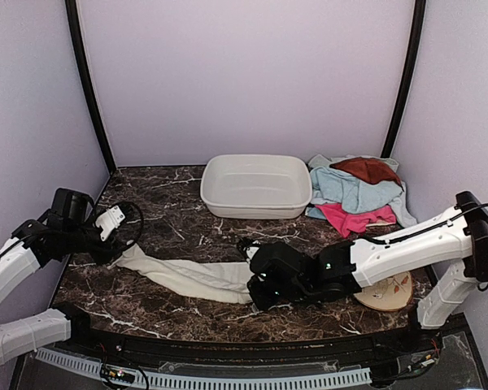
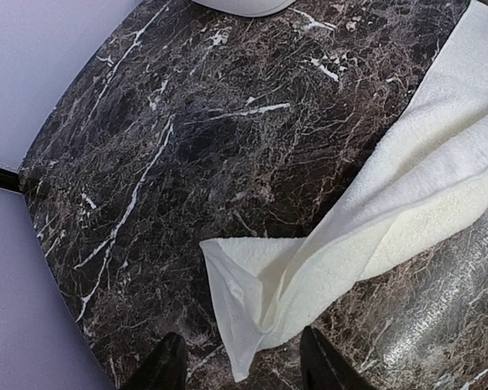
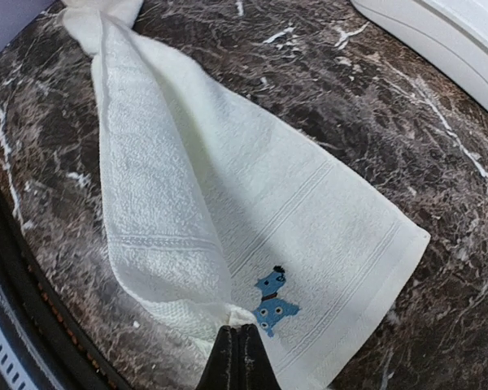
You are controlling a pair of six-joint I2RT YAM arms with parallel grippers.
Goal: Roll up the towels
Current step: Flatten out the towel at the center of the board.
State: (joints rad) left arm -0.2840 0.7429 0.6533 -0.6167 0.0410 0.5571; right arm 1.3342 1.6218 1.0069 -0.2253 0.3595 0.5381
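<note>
A cream-white towel (image 1: 187, 278) lies stretched across the marble tabletop between the two arms. My left gripper (image 2: 244, 370) stands open over its left corner (image 2: 248, 313); the corner rests on the table between the two fingers (image 2: 167, 367), touching neither. My right gripper (image 3: 240, 353) is shut on the towel's other end, pinching a bunched edge next to a small blue dog mark (image 3: 272, 305). In the top view the right gripper (image 1: 259, 288) sits at that right end. More towels (image 1: 358, 191), rust-brown, light blue and pink, lie heaped at the back right.
A white plastic basin (image 1: 256, 185) stands at the back centre, next to the heap. A round beige disc with a leaf pattern (image 1: 388, 292) lies under the right arm near the front edge. Pale walls close in the table on three sides.
</note>
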